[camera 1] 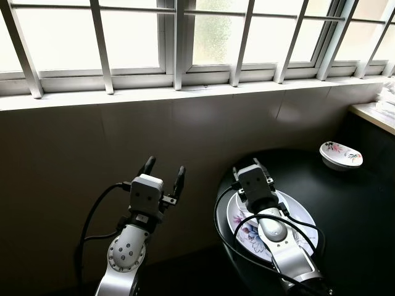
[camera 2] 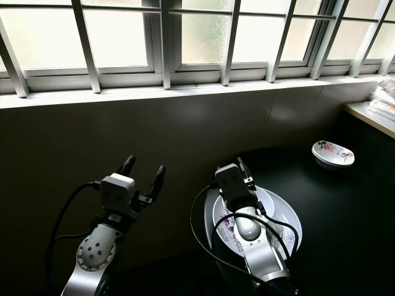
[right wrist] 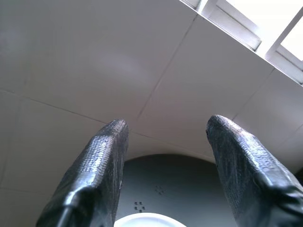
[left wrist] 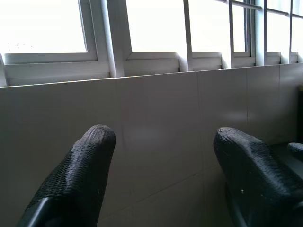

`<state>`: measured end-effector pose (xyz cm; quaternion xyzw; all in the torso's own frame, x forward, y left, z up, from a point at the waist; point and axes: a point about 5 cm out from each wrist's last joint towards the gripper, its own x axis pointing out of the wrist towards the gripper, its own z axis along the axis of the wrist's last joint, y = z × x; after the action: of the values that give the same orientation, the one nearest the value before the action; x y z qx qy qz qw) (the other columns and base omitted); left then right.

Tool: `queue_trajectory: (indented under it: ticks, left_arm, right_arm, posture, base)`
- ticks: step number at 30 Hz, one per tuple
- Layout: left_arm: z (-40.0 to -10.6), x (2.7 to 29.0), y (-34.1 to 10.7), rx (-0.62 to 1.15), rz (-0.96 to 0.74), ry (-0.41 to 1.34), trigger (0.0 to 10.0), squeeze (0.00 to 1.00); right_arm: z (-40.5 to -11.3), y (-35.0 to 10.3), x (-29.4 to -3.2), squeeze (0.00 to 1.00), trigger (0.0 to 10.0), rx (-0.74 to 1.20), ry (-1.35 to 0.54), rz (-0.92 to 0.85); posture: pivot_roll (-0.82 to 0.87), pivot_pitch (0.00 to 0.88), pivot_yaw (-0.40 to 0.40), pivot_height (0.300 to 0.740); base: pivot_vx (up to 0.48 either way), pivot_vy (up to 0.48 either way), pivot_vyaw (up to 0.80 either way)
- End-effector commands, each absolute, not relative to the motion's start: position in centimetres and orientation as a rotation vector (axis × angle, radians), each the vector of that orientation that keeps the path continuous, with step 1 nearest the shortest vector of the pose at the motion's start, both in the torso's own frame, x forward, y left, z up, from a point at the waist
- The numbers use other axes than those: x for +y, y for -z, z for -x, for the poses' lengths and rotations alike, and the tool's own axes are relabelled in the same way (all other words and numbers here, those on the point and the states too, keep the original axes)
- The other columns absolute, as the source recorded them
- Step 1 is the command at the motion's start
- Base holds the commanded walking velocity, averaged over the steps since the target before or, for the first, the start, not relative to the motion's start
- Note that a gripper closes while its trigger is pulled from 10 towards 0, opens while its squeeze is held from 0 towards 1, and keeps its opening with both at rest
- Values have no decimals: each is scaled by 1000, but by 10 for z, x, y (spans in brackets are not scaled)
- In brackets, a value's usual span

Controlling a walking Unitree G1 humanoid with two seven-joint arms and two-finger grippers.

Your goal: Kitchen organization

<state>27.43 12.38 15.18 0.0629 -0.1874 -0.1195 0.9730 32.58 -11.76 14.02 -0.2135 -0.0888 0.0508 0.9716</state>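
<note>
A large white round plate with a purple flower print (camera 1: pixel 295 217) lies on the round black bench (camera 1: pixel 352 203), near its left rim. The right pincer (camera 1: pixel 247 166) hangs over the plate's far edge, its 2 black fingers (right wrist: pixel 102 165) spread apart with nothing between them; in the right wrist view they point toward the pale tiled wall (camera 1: pixel 123 142), with the bench's far rim and a sliver of white plate rim (right wrist: pixel 149 219) below them. The silver right arm (camera 1: pixel 290 253) crosses the plate and hides most of its middle, so the print shows in patches on either side.

A small white oval dish with a floral pattern (camera 1: pixel 340 155) sits well apart, at the bench's far right side.

The left pincer (camera 1: pixel 163 171) is raised off the bench to the left, facing the wall under the barred window (camera 1: pixel 185 37), fingers (left wrist: pixel 80 175) apart and empty.

At the right edge a pale counter (camera 1: pixel 375 114) is cut off by the frame; the things on it are too blurred to make out.
</note>
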Motion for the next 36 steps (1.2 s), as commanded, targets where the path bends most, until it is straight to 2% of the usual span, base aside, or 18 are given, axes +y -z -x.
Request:
queue_trajectory:
  ticks: [1, 7, 12, 21, 23, 25, 36]
  left_arm:
    - [-274, 124, -151, -367, -124, 246, 10000, 0]
    - [-274, 122, -149, -356, -123, 252, 10000, 0]
    - [-273, 121, -149, -357, -124, 260, 10000, 0]
    - [-272, 123, -148, -363, -127, 254, 10000, 0]
    - [-272, 123, -148, -360, -129, 252, 10000, 0]
    - [-272, 123, -147, -354, -131, 251, 10000, 0]
    - [-272, 123, -143, -335, -135, 258, 10000, 0]
  right_arm:
    - [-325, -138, -115, 0, 10000, -164, -127, 447]
    - [-321, -128, -105, 0, 10000, -156, -227, 566]
    - [-320, -122, -107, 0, 10000, -117, -219, 579]
    - [-322, -118, -112, 0, 10000, -78, -199, 576]
    - [-321, -118, -110, 0, 10000, -85, -208, 588]
    - [-319, -117, -106, 0, 10000, -103, -243, 654]
    - [-317, -100, -109, 0, 10000, -12, -273, 739]
  posture:
    - [59, 0, -59, 740]
    - [57, 0, -57, 740]
    - [56, 0, -59, 740]
    - [57, 0, -59, 740]
    - [58, 0, -60, 740]
    - [58, 0, -60, 740]
    - [55, 0, -60, 740]
  base:
    - [0, 0, 0]
    - [0, -87, 0]
    - [0, 447, 0]
    - [0, 0, 0]
    - [0, 0, -800]
    - [0, 0, -387]
    - [0, 0, 0]
